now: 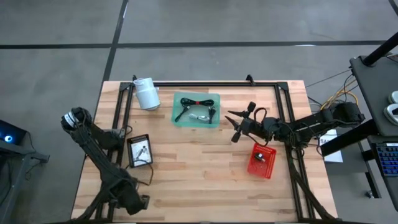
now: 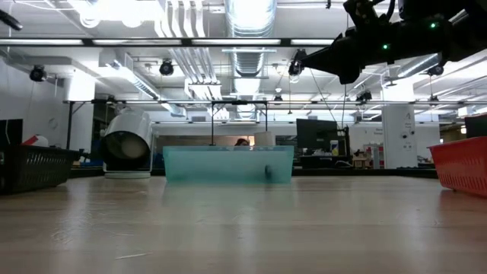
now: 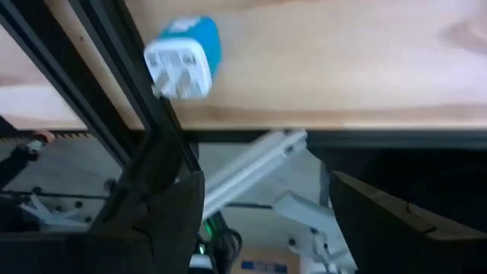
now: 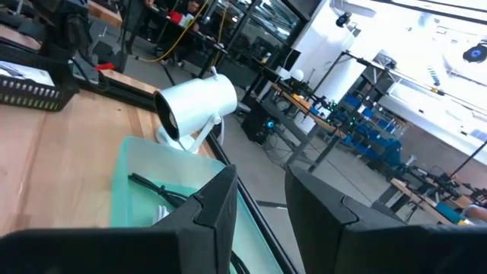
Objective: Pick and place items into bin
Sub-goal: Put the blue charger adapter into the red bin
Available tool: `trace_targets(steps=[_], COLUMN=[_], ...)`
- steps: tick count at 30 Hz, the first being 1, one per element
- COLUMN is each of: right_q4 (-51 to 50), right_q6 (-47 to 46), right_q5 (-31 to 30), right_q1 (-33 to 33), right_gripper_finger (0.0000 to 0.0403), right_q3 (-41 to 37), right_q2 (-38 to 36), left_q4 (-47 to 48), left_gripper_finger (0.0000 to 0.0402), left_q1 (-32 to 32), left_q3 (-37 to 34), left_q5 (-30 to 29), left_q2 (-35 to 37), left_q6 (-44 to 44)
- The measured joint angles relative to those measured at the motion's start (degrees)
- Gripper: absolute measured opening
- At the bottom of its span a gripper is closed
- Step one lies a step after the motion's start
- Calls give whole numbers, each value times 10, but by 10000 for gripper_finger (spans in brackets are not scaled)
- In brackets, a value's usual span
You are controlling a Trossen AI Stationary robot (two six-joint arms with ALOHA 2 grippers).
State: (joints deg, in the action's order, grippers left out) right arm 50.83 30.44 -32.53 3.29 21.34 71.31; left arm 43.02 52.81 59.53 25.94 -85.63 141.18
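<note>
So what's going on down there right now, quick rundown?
Right gripper open, empty, beside teal bin. Left gripper open, moving by table's near edge. Cables already in bin. Nothing in the way.

Dark jointed arms (image 1: pixel 102 158) — black angular jaws.

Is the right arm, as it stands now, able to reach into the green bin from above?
Probably yes. The right gripper hangs open beside the green bin, raised above the table, and nothing stands between them; the bin's top is uncovered.
</note>
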Motion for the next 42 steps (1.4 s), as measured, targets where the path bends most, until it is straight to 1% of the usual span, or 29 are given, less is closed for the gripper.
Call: trace_targets(steps=[8,12,19,25,35,42], right_q4=[0,0,0,0,0,0], right_q6=[0,-2,-7,-8,-9,-9], right_q5=[0,0,0,0,0,0], right_q1=[0,0,0,0,0,0], right_gripper_finger=[93,95,90,90,82,86], right_q3=[0,0,0,0,0,0], right_q2=[0,0,0,0,0,0], left_q4=[-23,-7,21,24,23,24], left_gripper_finger=[263,263,263,263,263,263], left_q1=[37,47,54,60,71,78], left_q3=[-3,0,9,12,21,24], left_q5=[0,6,-5,-5,17,20], left_q2=[-69,-84,-83,-83,-83,-82], left_q6=[-3,6,10,10,-13,-31])
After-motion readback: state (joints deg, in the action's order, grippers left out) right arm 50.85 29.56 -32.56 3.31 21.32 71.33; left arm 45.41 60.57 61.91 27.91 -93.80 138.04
